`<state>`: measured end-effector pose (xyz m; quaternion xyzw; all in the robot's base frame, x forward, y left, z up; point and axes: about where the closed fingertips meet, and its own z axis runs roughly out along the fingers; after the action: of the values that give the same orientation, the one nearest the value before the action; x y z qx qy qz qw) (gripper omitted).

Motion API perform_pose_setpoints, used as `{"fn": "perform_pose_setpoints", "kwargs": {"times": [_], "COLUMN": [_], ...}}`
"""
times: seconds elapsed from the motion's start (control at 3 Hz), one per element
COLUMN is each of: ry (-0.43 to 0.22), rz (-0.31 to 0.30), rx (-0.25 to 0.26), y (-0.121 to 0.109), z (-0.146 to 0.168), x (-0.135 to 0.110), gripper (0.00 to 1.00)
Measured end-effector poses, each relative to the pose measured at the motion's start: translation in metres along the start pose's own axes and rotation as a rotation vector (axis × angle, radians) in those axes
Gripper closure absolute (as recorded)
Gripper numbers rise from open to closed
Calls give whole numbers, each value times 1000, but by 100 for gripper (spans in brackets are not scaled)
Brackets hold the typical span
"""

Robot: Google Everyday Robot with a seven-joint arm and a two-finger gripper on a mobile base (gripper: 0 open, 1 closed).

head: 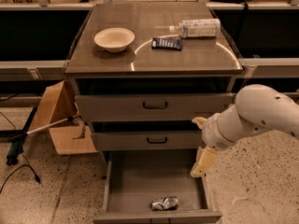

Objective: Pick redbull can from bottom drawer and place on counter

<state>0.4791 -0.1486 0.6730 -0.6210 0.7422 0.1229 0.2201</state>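
The redbull can (164,203), silver and dented, lies on its side near the front edge of the bottom drawer (140,176), which is pulled out. My gripper (203,161) hangs at the end of the white arm over the drawer's right side, above and to the right of the can, not touching it. The counter (154,55) is the glossy grey-brown top of the cabinet, well above the gripper.
On the counter stand a cream bowl (114,38), a flat dark blue packet (167,43) and a clear plastic bottle (195,28) lying on its side. The two upper drawers (154,105) are shut. A cardboard box (60,120) and cables sit on the floor to the left.
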Motion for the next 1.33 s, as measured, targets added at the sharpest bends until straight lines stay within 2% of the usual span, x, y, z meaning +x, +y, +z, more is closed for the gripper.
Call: {"fn": "perform_pose_setpoints", "kwargs": {"times": [0.67, 1.0, 1.33], "ry": [-64, -93, -88], "rz": [59, 79, 115], "rx": [-57, -70, -96], "y": [7, 11, 21], "z": [54, 72, 95], "x": [43, 56, 67], "gripper": [0, 0, 0]}}
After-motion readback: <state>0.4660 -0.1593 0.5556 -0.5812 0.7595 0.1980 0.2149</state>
